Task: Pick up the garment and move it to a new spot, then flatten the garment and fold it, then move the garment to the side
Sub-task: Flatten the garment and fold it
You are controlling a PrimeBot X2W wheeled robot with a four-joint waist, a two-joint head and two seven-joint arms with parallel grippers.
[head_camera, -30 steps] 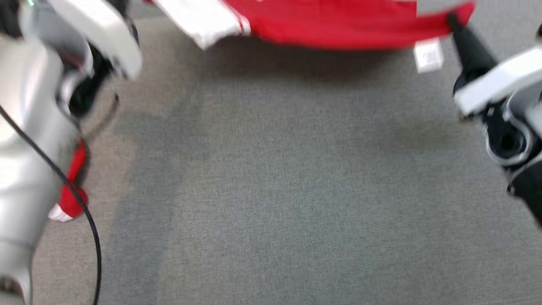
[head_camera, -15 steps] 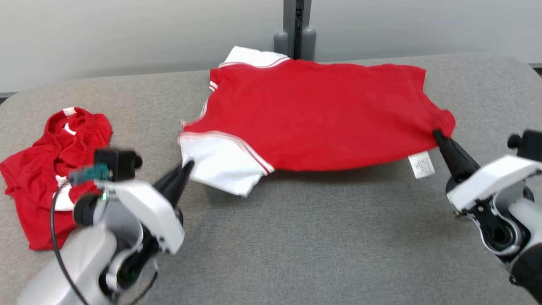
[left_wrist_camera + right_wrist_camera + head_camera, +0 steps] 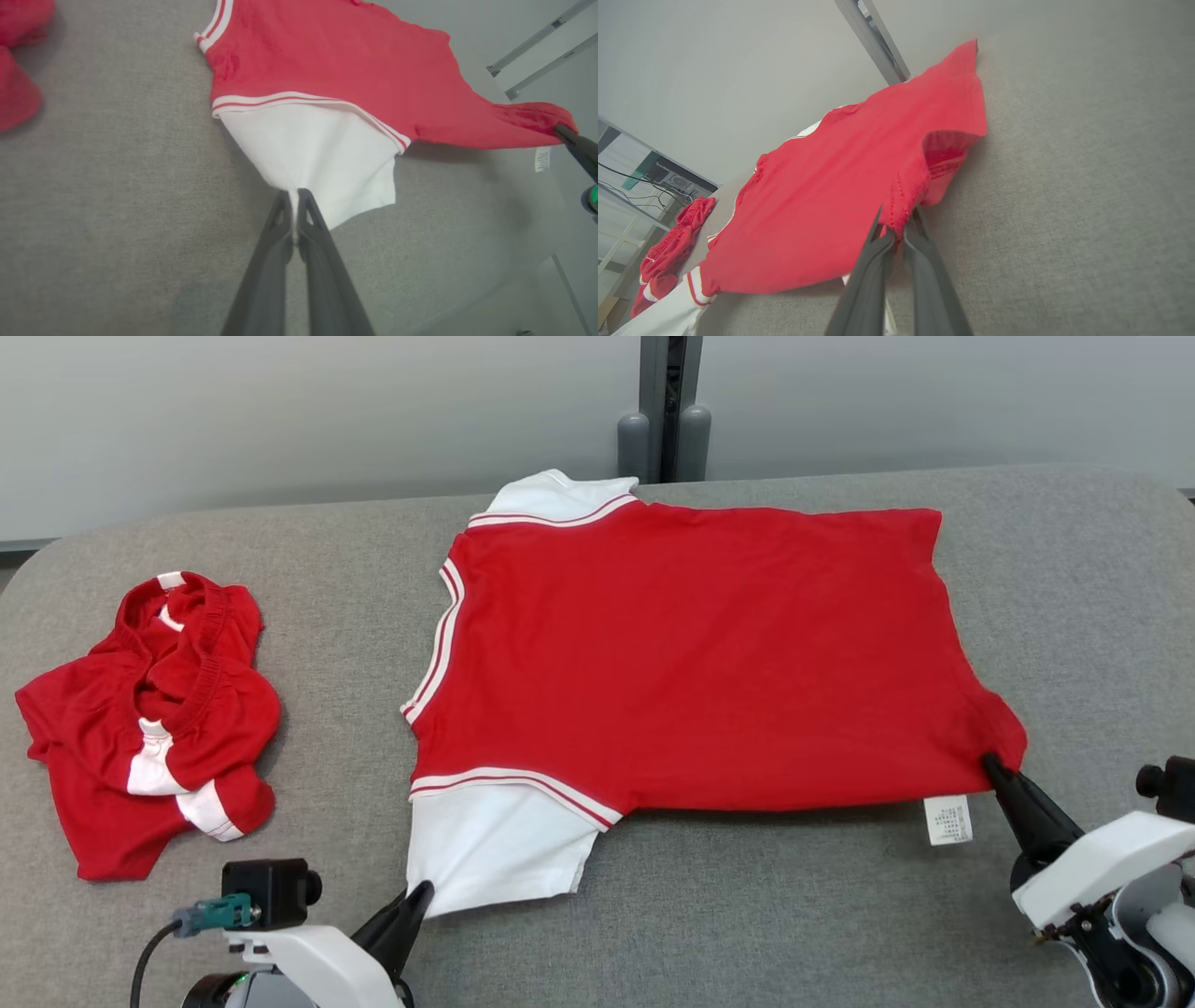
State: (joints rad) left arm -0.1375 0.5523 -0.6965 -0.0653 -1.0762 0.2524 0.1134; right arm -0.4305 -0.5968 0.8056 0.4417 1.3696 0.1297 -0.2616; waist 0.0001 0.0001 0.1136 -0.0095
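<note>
Reviewer: Progress on the garment (image 3: pixel 691 653)?

Annotator: Red shirt with white sleeves, spread out mid-table, mostly flat. Move to a new spot looks done. I'd say flattening is the step in hand. The near edge sits slightly lifted (there's shadow under it) and the near-right corner puckers.

Reviewer: Grippers?

Annotator: Left gripper (image 3: pixel 417 896) is clamped on the near corner of the white sleeve (image 3: pixel 495 845); in its wrist view the jaws press together on the cloth. Right gripper (image 3: pixel 991 767) pinches the near-right hem corner, with red fabric bunched between the tips. A white label (image 3: pixel 948 819) hangs just beside it.

Reviewer: What's left?

Annotator: Settle the near edge, let go, fold, shift it aside. No fold is made yet, so roughly a third in, my guess.

Reviewer: Surface, room?

Annotator: Table (image 3: pixel 747 915) is covered in grey woven cloth with rounded far corners. It looks grippy, so the shirt probably drags rather than slides. A second red garment (image 3: pixel 149 719) lies crumpled at the left, well apart from the shirt. Pale wall (image 3: pixel 280 411) behind, with a grey post (image 3: pixel 665 401) at the far edge. A shelf unit (image 3: pixel 644 170) with cables stands off to the left.
</note>
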